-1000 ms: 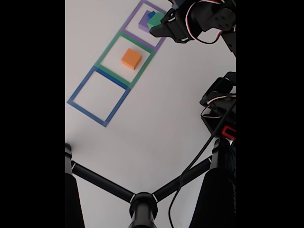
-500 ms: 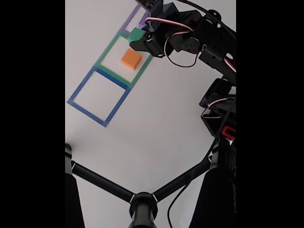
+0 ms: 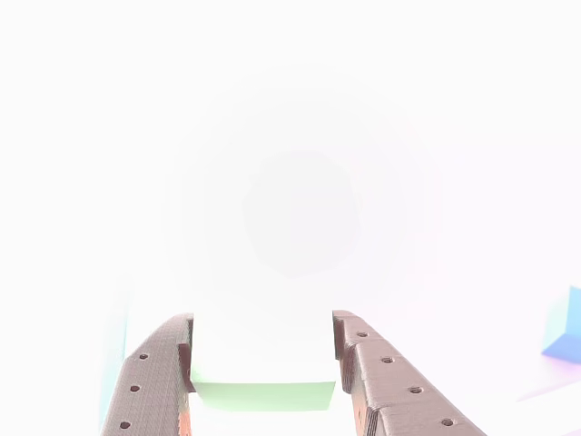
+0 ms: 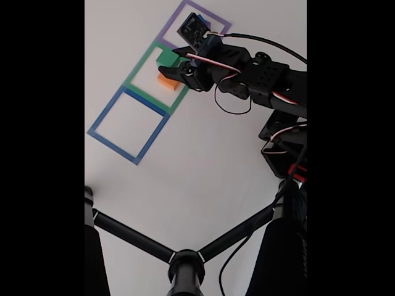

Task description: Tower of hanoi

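The green block was pinched in the claw over the orange block, inside the green square near the table's far edge; stacking was judged unfinished.

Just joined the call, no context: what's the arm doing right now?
The arm's end effector is shut on a small green cube, holding it over the small orange cube that sits inside the green tape square on the white table. In the overexposed other view, the green cube sits between the two brown fingers. The blue tape square holds nothing. Whether the green cube already rests on the orange one can't be told.
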`<act>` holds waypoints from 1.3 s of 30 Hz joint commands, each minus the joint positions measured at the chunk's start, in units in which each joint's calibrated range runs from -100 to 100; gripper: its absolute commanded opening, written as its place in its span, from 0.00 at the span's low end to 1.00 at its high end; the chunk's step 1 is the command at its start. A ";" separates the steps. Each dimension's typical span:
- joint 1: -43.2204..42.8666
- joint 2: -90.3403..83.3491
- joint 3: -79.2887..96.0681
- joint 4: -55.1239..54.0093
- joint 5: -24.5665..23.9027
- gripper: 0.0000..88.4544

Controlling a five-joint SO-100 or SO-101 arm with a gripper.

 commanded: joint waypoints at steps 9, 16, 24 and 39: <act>0.12 7.95 6.76 -21.03 0.59 0.10; 0.69 12.87 9.67 -29.05 0.59 0.10; 0.98 17.64 11.49 -35.04 0.59 0.10; 0.59 27.25 9.85 -43.22 0.59 0.10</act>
